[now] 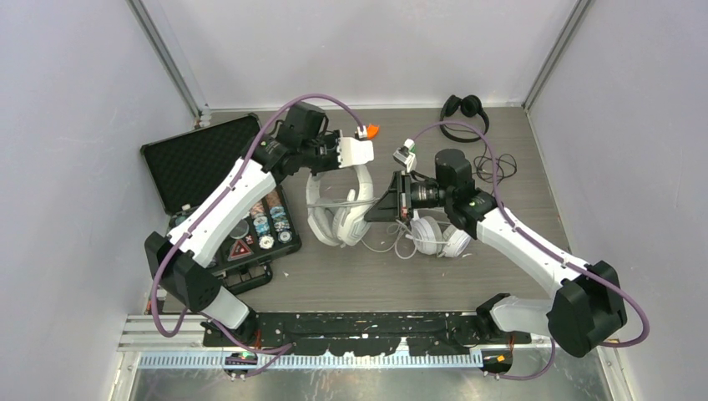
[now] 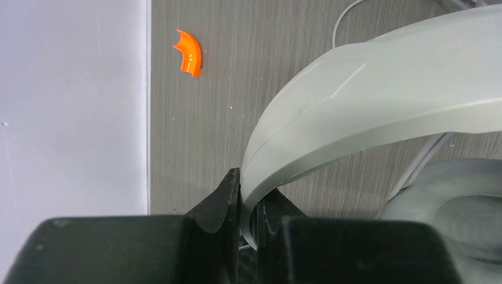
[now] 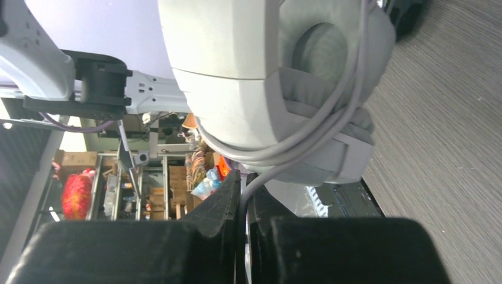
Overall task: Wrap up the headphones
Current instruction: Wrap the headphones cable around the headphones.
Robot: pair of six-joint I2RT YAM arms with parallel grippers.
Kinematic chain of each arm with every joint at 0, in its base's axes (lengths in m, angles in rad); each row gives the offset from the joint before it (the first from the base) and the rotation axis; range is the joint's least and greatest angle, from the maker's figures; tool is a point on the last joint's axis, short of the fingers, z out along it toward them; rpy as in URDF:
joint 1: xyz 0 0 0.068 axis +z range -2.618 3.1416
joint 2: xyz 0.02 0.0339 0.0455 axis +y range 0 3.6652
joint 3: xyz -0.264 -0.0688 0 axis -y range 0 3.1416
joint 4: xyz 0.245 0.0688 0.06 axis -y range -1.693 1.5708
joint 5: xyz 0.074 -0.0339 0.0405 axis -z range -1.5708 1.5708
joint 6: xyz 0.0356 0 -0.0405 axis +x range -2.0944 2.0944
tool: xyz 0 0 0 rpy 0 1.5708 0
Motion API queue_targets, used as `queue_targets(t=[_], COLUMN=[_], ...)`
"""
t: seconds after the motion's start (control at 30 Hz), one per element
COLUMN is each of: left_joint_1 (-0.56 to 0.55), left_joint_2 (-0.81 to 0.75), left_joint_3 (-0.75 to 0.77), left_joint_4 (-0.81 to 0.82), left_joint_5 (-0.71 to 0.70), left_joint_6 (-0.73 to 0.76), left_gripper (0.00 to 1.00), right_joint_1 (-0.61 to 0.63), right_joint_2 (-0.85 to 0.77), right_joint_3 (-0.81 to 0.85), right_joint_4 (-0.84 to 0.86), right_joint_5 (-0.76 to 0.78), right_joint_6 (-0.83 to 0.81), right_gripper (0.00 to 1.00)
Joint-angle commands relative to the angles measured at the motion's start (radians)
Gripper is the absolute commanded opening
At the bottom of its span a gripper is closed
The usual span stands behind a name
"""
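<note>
- Currently I'm mid-wrap on the grey headset [image 1: 338, 213], which is held between my two grippers.
- My left gripper [image 2: 248, 190] is clamped on the headband [image 2: 367, 100]. The band arcs up and away to the right of the fingers.
- My right gripper [image 3: 243, 186] is pinched tight on the cable [image 3: 331, 124], with the ear cups [image 3: 237, 53] just ahead of its fingertips.
- Several turns already lie round the paired cups, and the strand runs from them straight down into the right jaws.
- I'd judge the next move is another loop: carry the cable round the cups with light tension while the left holds firm. Too hard a pull could drag the band out of the left grip.
- I cannot tell how much cable is left.
- The band is smooth, matte, hard plastic, broad and curved. The cushions [image 3: 322, 50] look soft and padded, and they give where the cable presses in.
- The cable is round, thin, pale and limp, so I expect the turns to slip if they go slack.
- A white headset [image 1: 438, 238] lies just beside the right gripper. A black headset [image 1: 465, 113] lies well beyond it, its thin cord loose, and looks unwrapped.
</note>
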Motion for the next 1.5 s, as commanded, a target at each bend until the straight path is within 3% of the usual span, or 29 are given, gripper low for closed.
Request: queue_targets(t=[0.0, 0.23, 0.4, 0.63, 0.97, 1.13, 1.47], left_joint_1=[0.014, 0.013, 0.014, 0.010, 0.002, 0.001, 0.002], left_joint_2=[-0.024, -0.039, -0.043, -0.058, -0.074, -0.017, -0.017], left_joint_3=[-0.019, -0.043, -0.043, -0.036, 0.001, 0.082, 0.134], left_joint_4=[0.074, 0.107, 0.124, 0.117, 0.049, -0.063, -0.083], left_joint_5=[-0.129, -0.175, -0.208, -0.262, -0.475, -0.538, -0.592], left_joint_6=[-0.006, -0.059, -0.127, -0.312, -0.592, -0.683, -0.961], left_gripper=[0.00, 0.00, 0.00, 0.00, 0.00, 0.00, 0.00], right_joint_1=[0.011, 0.011, 0.012, 0.012, 0.013, 0.013, 0.025], right_joint_2=[-0.018, 0.007, 0.027, 0.076, 0.202, 0.221, 0.208], right_joint_3=[0.014, 0.006, -0.016, 0.006, 0.104, 0.136, 0.181], right_joint_4=[0.260, 0.327, 0.462, 0.564, 0.767, 0.734, 0.477], right_joint_5=[-0.101, -0.095, -0.084, -0.022, 0.016, 0.037, 0.092], right_joint_6=[0.116, 0.173, 0.263, 0.334, 0.469, 0.428, 0.249], right_gripper=[0.15, 0.15, 0.15, 0.16, 0.21, 0.22, 0.22])
